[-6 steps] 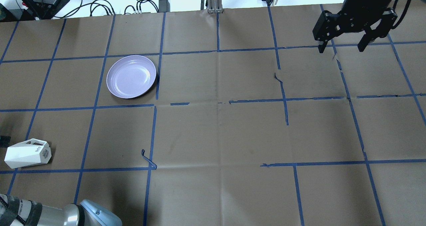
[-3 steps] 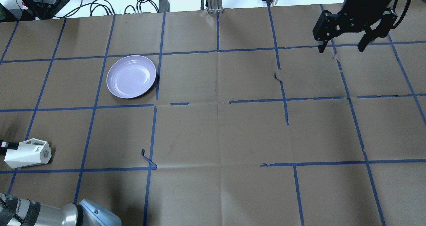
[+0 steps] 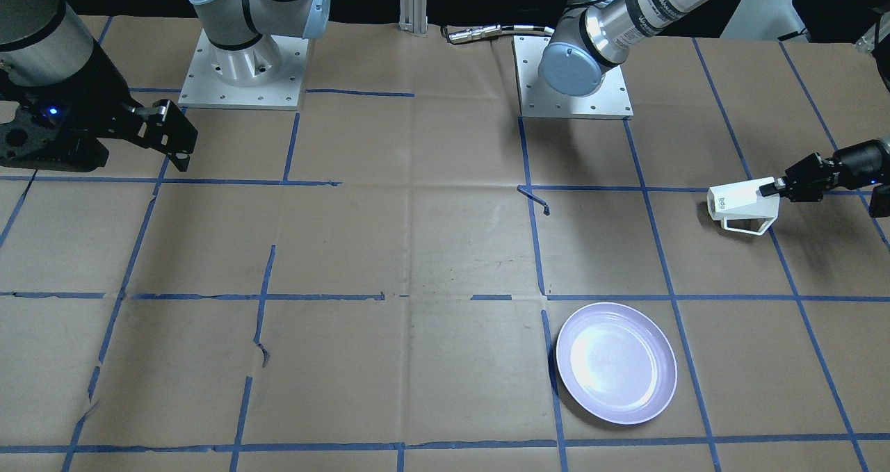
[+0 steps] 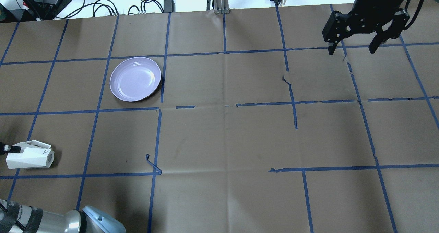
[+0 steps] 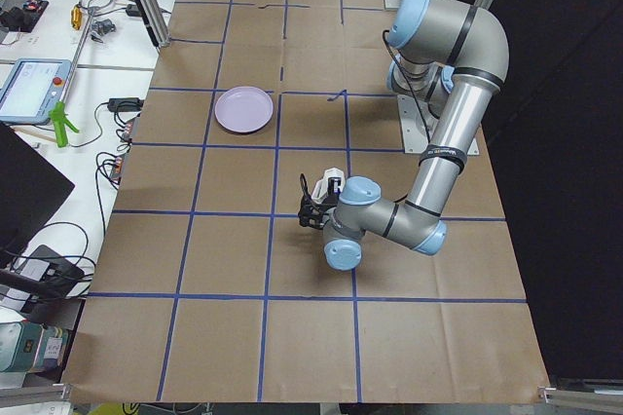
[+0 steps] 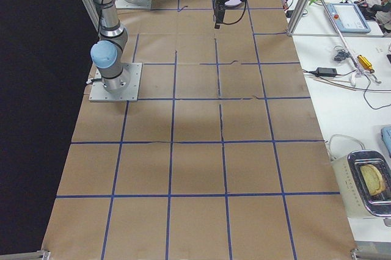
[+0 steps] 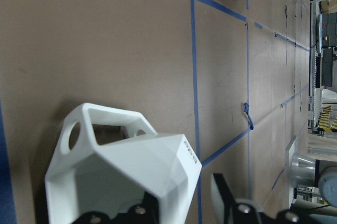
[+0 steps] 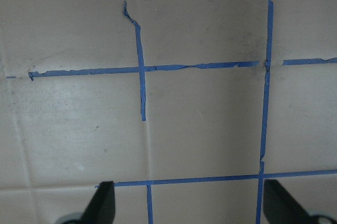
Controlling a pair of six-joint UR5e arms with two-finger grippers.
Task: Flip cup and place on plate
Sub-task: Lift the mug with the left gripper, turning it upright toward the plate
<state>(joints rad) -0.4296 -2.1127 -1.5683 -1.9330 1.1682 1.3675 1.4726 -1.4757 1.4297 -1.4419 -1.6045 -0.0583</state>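
My left hand (image 3: 775,188) is closing on the open end of the cup (image 3: 737,201). The cup is on its side, with its base pointing away from my hand. I cannot tell if it touches the table (image 3: 417,249). The plate (image 3: 616,363) sits well apart from that hand, on the handle's side. My right hand (image 4: 351,50) is far off, with its fingers spread wide

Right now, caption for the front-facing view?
Left gripper at the rim of the cup lying on its side; plate empty.
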